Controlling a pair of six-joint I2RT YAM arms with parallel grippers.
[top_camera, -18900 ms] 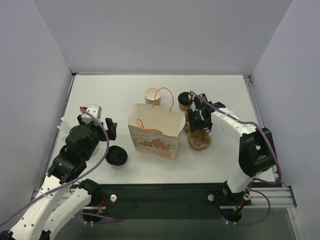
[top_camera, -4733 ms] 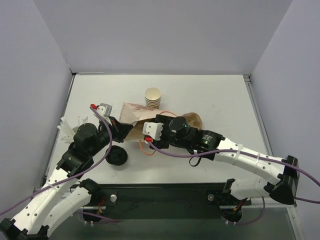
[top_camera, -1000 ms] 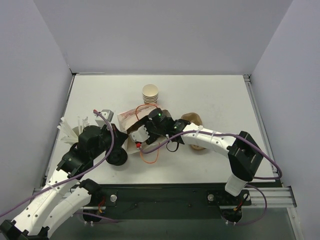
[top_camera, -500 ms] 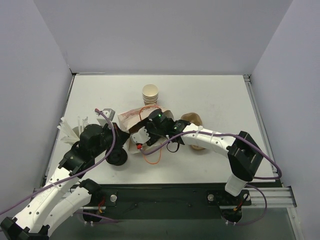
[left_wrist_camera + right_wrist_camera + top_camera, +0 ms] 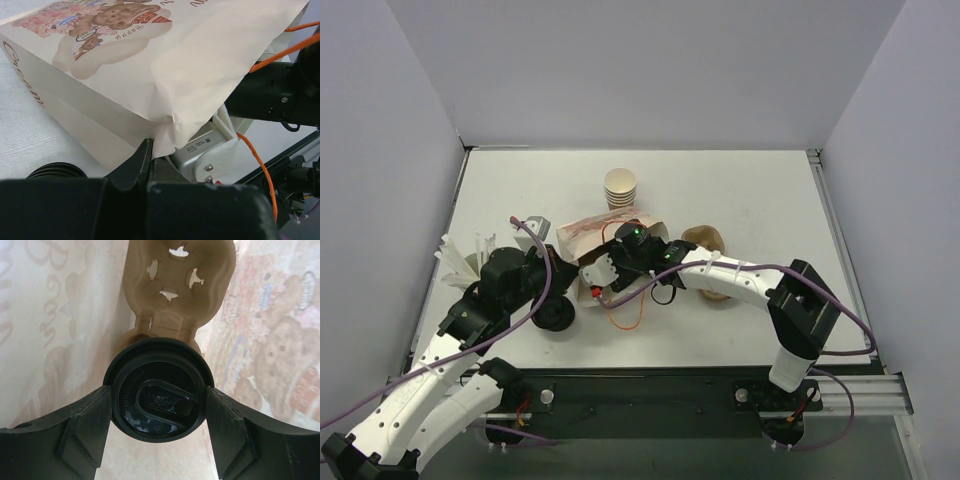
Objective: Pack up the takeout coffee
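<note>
Takeout coffee (image 5: pixel 158 402) sits clamped in the right claw (image 5: pixel 157 392), inside the bag (image 5: pixel 45 315)

The takeout coffee (image 5: pixel 159 402) shows only its round black lid, glossy with a recessed oval sip panel, facing the wrist camera. It sits inside the printed paper bag (image 5: pixel 45 315), up against the pulp cup carrier (image 5: pixel 180 285), pinched at both sides by the right hand (image 5: pixel 158 410).
</note>
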